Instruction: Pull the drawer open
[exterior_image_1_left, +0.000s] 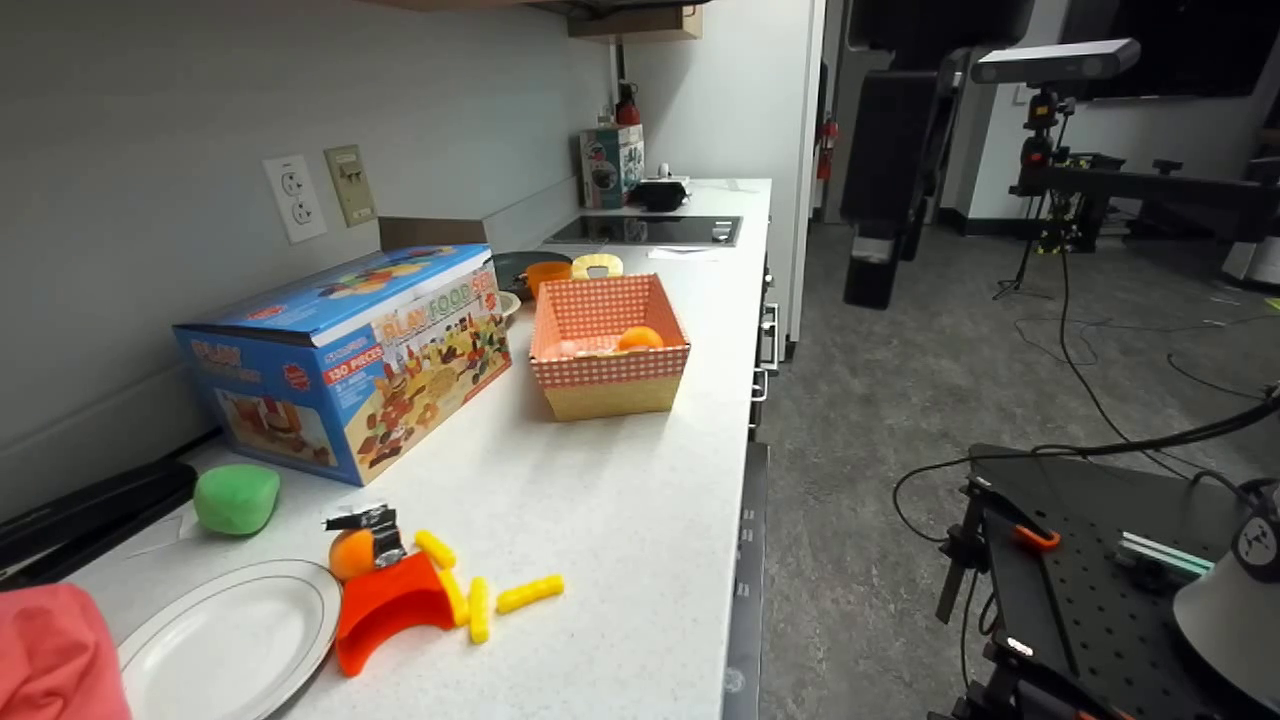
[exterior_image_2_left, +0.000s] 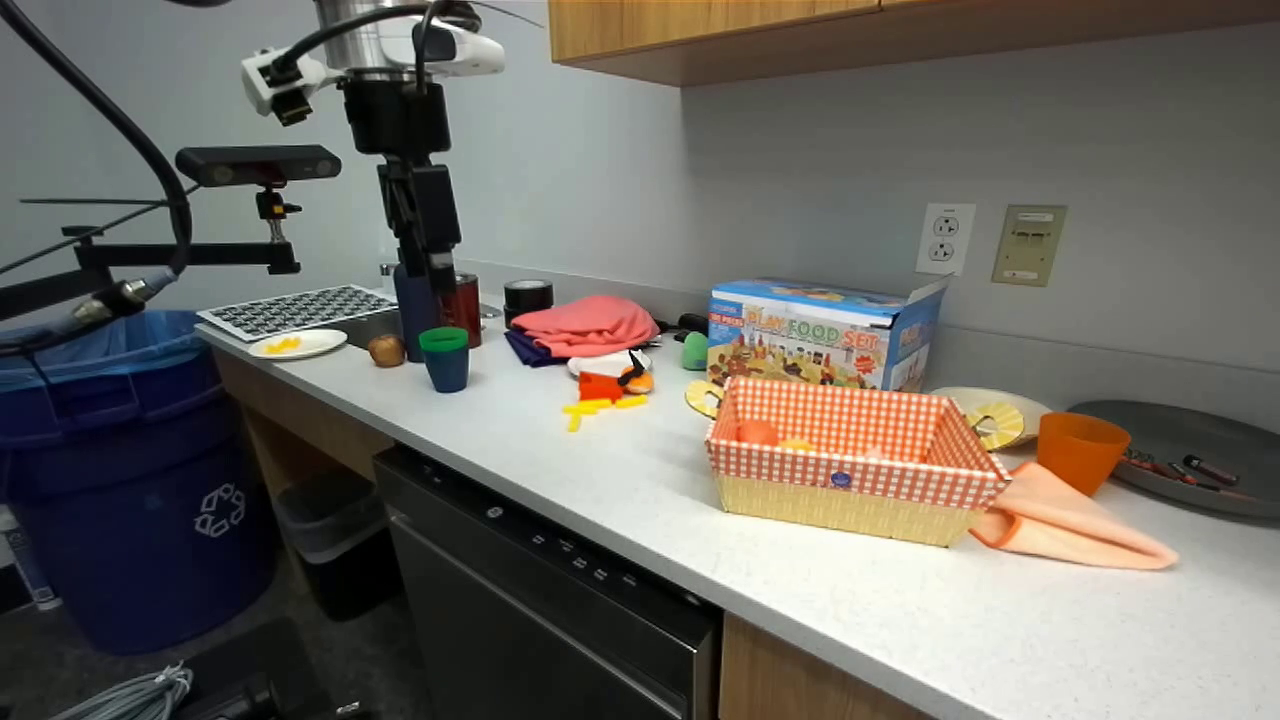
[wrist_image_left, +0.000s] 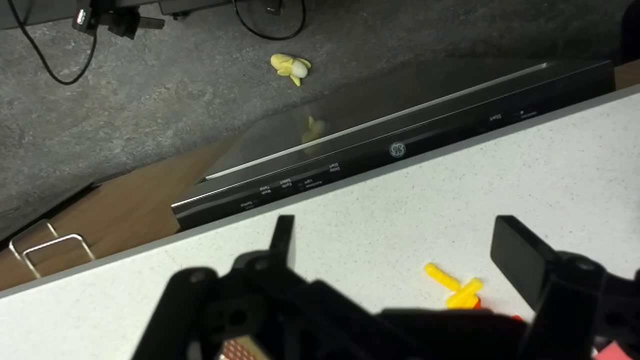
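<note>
Pincer (wrist_image_left: 392, 242) gapes wide in the wrist view; drawer (wrist_image_left: 67, 254) is probably the one just past the dishwasher (wrist_image_left: 397, 150), handles (wrist_image_left: 52, 243) parallel. In an exterior view, handles sit beyond the dishwasher (exterior_image_1_left: 750, 600); in an exterior view, pincer (exterior_image_2_left: 430, 270) hangs higher than it, so down-and-over, imo.

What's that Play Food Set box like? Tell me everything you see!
The Play Food Set box is mostly blue and looks like cardboard, printed with pictures of food and "130 PIECES". It sits on the white counter near the wall, lettering upright, with a brown flap sticking out at one end.
</note>
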